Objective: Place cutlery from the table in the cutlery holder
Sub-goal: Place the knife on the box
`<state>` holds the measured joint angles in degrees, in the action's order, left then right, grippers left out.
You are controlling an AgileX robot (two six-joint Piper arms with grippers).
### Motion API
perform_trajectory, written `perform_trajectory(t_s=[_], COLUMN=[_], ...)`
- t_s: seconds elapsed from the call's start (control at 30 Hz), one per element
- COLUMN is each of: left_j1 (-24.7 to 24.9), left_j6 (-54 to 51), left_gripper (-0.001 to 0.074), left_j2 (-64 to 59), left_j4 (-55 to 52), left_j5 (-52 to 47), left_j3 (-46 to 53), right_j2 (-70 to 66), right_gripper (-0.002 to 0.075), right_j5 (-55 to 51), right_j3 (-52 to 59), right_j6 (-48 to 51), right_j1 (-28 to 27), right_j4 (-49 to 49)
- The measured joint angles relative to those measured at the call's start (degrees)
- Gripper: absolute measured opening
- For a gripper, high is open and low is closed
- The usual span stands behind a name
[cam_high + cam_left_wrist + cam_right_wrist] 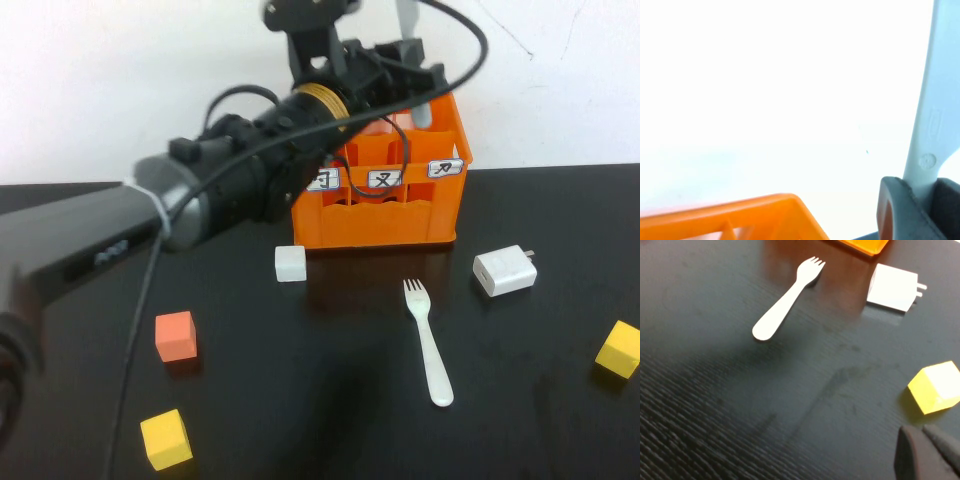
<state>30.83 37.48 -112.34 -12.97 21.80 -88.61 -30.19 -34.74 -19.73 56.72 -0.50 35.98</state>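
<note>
I have the left gripper [405, 50] pinching the knife [406, 18] upright above the orange holder [385, 200] for dropping in; the fork [428, 342] lies before it, the right gripper [927, 450] pressed together nearby.

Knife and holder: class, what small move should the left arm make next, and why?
Probably lower it: the left gripper holds the knife upright above the holder. The fork lies on the table; the right gripper waits near it.
</note>
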Motion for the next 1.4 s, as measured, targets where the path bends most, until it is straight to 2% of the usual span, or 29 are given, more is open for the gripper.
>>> perform_trajectory(t_s=[0.3,0.63,0.8,1.03,1.2,1.27,1.4], left_j1=[1.18,1.18,1.18,1.18,1.18,1.18,1.18], left_j6=[0.22,-0.19,-3.29,-10.31,-12.02,-12.02,-12.27], left_gripper=[0.0095,0.0094,0.0094,0.0094,0.0099,0.0139,0.0305], left_j2=[-6.85,-8.37,-8.97,-12.95,-13.37,-13.37,-13.37], left_j4=[-0.85,-0.98,-0.69,5.5,6.28,6.07,5.92], left_j5=[6.83,11.5,12.2,14.76,11.84,10.94,10.52], left_j3=[-3.71,-3.9,-4.04,-4.04,-4.04,-4.04,-4.04], right_j2=[0.0,0.0,0.0,0.0,0.0,0.0,0.0], right_gripper=[-0.0002,-0.0002,-0.0002,-0.0002,-0.0002,-0.0002,-0.0002], right_j5=[1.12,1.35,1.35,1.35,1.35,1.35,1.35], right_j3=[0.73,0.73,0.73,0.73,0.73,0.73,0.73], right_j6=[0.0,0.1,0.1,0.1,0.1,0.1,0.1], right_j1=[0.0,0.0,0.0,0.0,0.0,0.0,0.0], right_j4=[0.0,0.0,0.0,0.0,0.0,0.0,0.15])
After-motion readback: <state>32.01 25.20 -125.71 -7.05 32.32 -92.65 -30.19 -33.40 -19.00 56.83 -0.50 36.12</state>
